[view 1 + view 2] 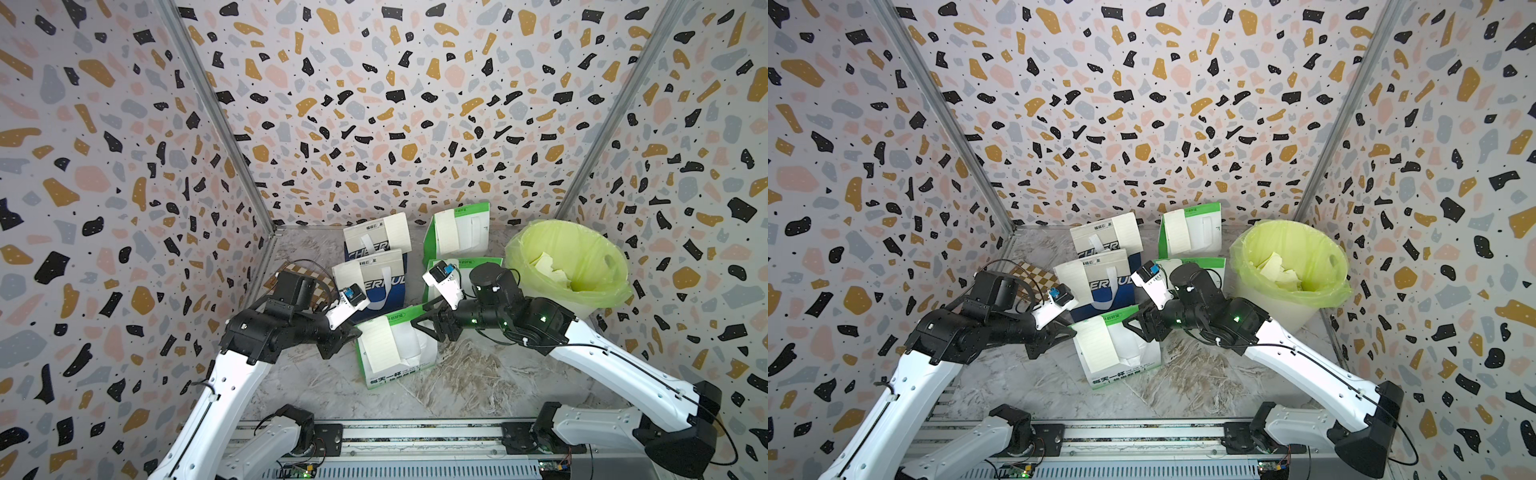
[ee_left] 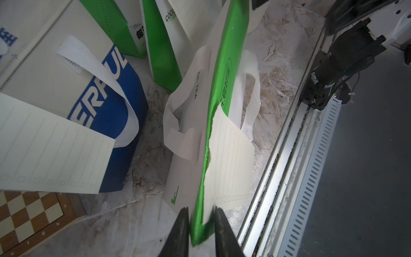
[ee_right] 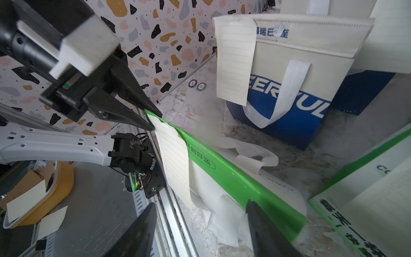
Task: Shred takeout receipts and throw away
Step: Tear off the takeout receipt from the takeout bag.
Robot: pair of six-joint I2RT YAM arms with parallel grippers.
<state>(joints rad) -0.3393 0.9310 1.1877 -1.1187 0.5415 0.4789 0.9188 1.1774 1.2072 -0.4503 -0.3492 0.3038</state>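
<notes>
Your two top views look steeply down from above the rail (image 1: 415,434), covering the whole bench (image 1: 316,386), with the bin (image 1: 598,249) at frame right. Your wrist views sit close behind the left end effector (image 2: 201,209) and right end effector (image 3: 201,202), sharing the front green bag (image 2: 224,66) from opposite ends.

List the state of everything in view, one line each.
left gripper, shut on the nearest receipt together with the bag rim behind it.
right gripper, open, by that bag's other end.
nearest green bag, standing, handle drooping over its face.
bin, upright, lined, torn pieces inside.
front blue bag, upright, whole receipt attached.
rear blue bag, upright, whole receipt attached.
rear green bag, upright, whole receipt attached.
</notes>
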